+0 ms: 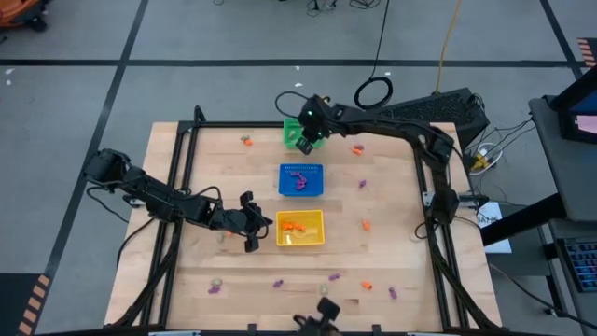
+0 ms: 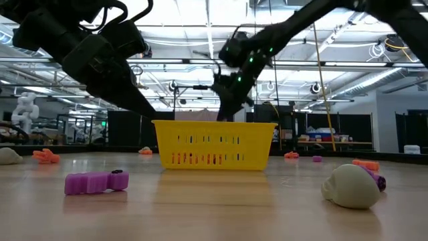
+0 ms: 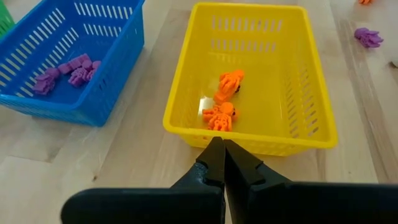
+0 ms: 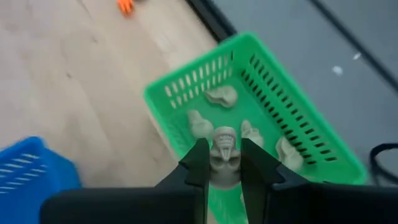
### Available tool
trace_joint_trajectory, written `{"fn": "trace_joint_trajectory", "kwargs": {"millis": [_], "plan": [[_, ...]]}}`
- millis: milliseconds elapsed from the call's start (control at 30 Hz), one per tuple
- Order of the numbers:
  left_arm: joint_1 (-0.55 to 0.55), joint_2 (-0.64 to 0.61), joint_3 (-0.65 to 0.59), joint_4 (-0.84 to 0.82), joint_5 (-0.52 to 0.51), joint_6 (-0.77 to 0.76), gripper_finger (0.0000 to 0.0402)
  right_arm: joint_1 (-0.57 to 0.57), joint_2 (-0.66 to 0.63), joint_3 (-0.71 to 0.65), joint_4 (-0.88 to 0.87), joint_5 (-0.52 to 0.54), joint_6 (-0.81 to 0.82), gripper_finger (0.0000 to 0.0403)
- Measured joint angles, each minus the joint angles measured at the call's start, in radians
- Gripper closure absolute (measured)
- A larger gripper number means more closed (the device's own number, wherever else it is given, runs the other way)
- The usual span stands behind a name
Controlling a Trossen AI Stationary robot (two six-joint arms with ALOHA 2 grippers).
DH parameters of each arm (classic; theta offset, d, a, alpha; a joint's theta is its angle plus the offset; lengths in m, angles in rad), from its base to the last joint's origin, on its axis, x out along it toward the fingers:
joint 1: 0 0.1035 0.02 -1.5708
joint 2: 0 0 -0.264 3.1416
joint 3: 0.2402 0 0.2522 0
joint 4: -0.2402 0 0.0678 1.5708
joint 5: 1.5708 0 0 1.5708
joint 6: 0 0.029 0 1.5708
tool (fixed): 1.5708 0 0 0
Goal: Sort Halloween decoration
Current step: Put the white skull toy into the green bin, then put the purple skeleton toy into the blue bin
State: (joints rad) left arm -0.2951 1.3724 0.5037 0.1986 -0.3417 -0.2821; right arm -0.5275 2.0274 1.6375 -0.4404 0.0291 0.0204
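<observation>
Pinching a pale trinket (image 4: 224,155), right gripper (image 4: 224,163) hangs seemingly over green basket (image 4: 180,93); left gripper (image 3: 222,163) pressed together.

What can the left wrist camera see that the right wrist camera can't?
Only the left wrist view shows the yellow basket with two orange trinkets in it, purple trinkets inside the blue basket, and the left gripper shut and empty just outside the yellow basket.

Only the right wrist view shows the green basket with pale skull trinkets in it, and the right gripper shut on another pale skull above it.

Both show the wooden table and part of the blue basket.
</observation>
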Motion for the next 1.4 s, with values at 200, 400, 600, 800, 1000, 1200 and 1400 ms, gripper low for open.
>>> {"fn": "trace_joint_trajectory", "kwargs": {"millis": [200, 400, 600, 800, 1000, 1200, 1400], "plan": [[0.0, 0.0, 0.0, -0.002, 0.002, 0.0, 0.0401, -0.062, 0.085, 0.025, -0.014, -0.075, 0.0, 0.0366], [0.003, 0.0, 0.0, -0.001, -0.008, -0.01, 0.0401, -0.072, 0.097, 0.025, -0.013, -0.084, 0.01, 0.034], [0.023, 0.0, 0.0, 0.003, -0.017, -0.027, 0.0401, -0.073, 0.096, 0.026, 0.004, -0.083, 0.012, 0.0276], [0.038, 0.0, 0.0, 0.004, -0.019, -0.027, 0.0391, -0.075, 0.052, 0.026, 0.008, -0.083, 0.013, 0.0242], [0.042, 0.0, 0.0, 0.004, -0.023, -0.027, 0.0389, -0.072, -0.069, 0.026, -0.12, -0.078, -0.103, 0.0314], [0.045, 0.0, 0.0, 0.002, -0.024, -0.027, 0.0388, -0.121, -0.164, -0.011, -0.273, -0.078, -0.145, 0.0388], [0.045, 0.0, 0.0, 0.002, -0.024, -0.027, 0.0388, -0.16, -0.229, -0.16, -0.34, -0.084, -0.156, 0.0384]]}}
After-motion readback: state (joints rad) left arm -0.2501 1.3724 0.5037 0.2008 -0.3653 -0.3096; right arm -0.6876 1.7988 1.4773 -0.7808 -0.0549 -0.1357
